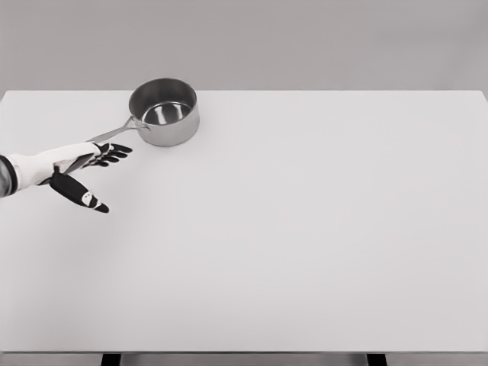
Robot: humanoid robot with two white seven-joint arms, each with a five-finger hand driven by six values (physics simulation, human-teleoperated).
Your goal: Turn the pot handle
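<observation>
Fingers: dark fingers [113,155] of the left hand [90,164] lie stretched out and loose, grasping nothing, thumb [80,193] splayed down toward the near edge
Left hand: comes in over the left edge of the desk [305,244], palm turned inward, with the fingertips pointing toward the pot
Right hand: not in view
Handle: thin metal handle [113,133] runs from the pot's left side down toward the left edge; its free end is hidden behind the hand, so contact there cannot be told
Pot: small steel saucepan [164,111] stands upright near the far edge, left of the middle, open side up, and looks empty
Desk: plain white top, bare save for the pot
Weight: likely light for its size, rigid metal, no give anywhere
Surface: polished steel on a smooth top should slide and spin easily, so a hard shove could push the whole pot away instead of turning it
Where to hold: best near the free end of the handle, pinched between thumb and fingers, for the longest lever
Stage: judged as the approach, grip not yet closed
</observation>
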